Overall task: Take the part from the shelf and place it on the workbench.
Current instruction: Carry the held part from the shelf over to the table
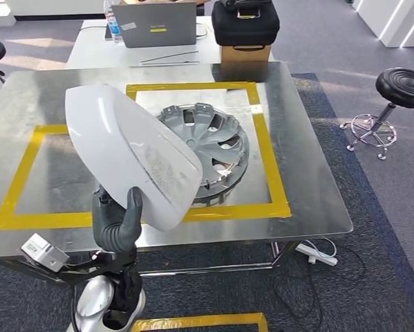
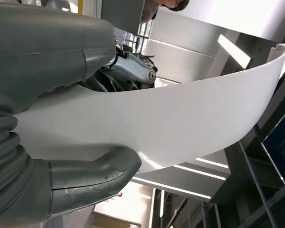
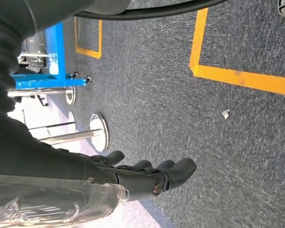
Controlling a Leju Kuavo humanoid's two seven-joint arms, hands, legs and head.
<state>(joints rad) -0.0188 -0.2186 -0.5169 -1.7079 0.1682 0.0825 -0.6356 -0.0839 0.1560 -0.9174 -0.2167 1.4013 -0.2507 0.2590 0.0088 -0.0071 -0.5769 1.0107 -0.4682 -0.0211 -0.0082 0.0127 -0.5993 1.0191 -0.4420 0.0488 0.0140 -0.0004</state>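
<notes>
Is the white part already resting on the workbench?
No: in the head view the left hand holds the white part up above the workbench, in front of the hubcap.

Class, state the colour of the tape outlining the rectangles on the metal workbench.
Yellow tape on the workbench; the head view shows it best.

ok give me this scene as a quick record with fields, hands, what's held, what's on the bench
left hand: grips the white cover from below, thumb on its near edge
white cover: held up over the near edge of the metal workbench, not set down
right hand: hangs over the carpet, fingers straight, holding nothing
on the bench: silver hubcap lying inside the yellow tape outline
behind the bench: laptop, black case
task state: part not yet placed
</notes>
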